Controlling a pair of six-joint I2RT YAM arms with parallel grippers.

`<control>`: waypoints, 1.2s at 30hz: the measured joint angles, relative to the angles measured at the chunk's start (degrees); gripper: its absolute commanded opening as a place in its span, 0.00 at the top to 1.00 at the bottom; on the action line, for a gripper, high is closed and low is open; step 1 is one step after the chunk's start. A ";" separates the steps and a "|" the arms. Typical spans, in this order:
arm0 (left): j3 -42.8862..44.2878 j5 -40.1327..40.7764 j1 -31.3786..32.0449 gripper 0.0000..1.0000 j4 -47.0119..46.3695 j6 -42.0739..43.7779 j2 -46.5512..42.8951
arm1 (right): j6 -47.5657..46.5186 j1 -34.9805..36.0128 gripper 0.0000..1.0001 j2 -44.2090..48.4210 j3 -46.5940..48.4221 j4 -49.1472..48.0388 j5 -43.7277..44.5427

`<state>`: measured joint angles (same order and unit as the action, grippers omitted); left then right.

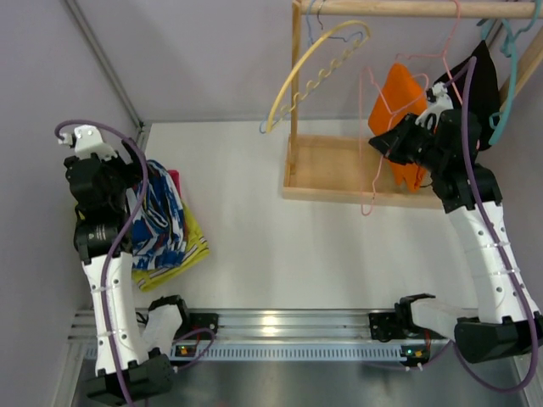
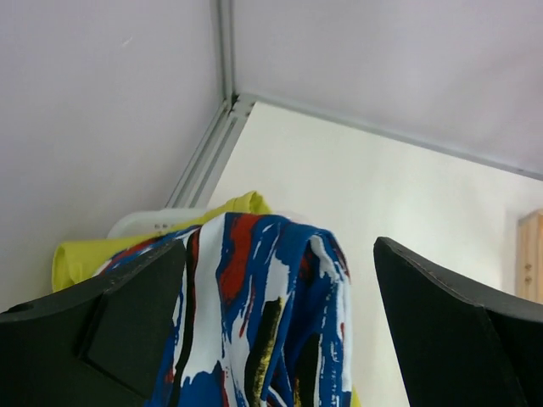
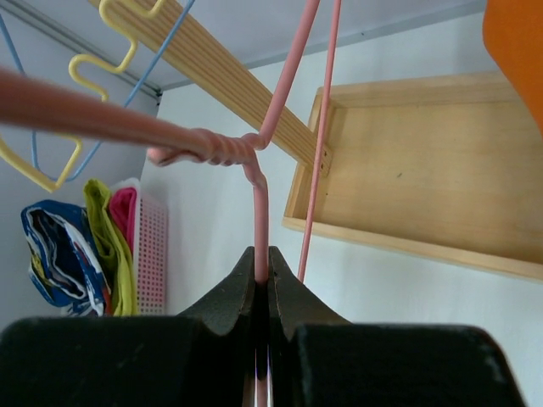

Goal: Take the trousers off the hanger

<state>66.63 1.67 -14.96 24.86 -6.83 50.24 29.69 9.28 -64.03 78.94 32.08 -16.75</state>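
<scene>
Orange trousers [image 1: 399,106] hang on a pink wire hanger [image 1: 366,102] from the wooden rail [image 1: 407,8] at the back right. My right gripper [image 1: 392,144] is shut on the wire of another, empty pink hanger. In the right wrist view the wire [image 3: 260,220] runs down into my closed gripper [image 3: 261,271], just below the twisted neck, and a corner of the orange trousers [image 3: 517,42] shows at the top right. My left gripper [image 1: 131,174] is open and empty at the far left, over a pile of clothes; in the left wrist view the gripper [image 2: 280,246] has its fingers wide apart.
A blue patterned cloth [image 2: 254,288] and a yellow one [image 1: 193,242] lie in a white basket [image 3: 151,246] at the left. The rack has a wooden base tray [image 1: 339,170]. A yellow hanger [image 1: 314,59], a teal hanger [image 1: 509,76] and a black garment [image 1: 484,80] hang on the rail.
</scene>
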 measured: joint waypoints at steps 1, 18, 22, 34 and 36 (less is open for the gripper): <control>0.42 -1.20 0.00 0.01 -0.02 0.37 -0.46 | 0.37 0.00 1.00 -1.14 1.84 1.22 0.39; 5.68 -23.52 0.00 0.02 -0.96 -0.90 -1.95 | -4.15 1.97 1.00 -14.64 22.64 14.36 10.19; 5.79 -25.14 0.00 0.02 -1.29 -2.23 -1.92 | -6.29 2.19 1.00 -16.85 28.48 15.78 12.98; 6.67 -26.10 0.00 0.01 -1.68 -4.37 -1.22 | -12.55 4.37 1.00 -28.50 44.00 17.75 15.52; 6.67 -26.10 0.00 0.02 -1.70 -4.66 -1.25 | -13.25 4.96 1.00 -30.27 46.40 17.73 16.81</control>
<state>73.30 -24.43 -14.96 23.16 -11.49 48.99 16.45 14.24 -94.30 125.34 49.80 0.05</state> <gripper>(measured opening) 0.985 0.025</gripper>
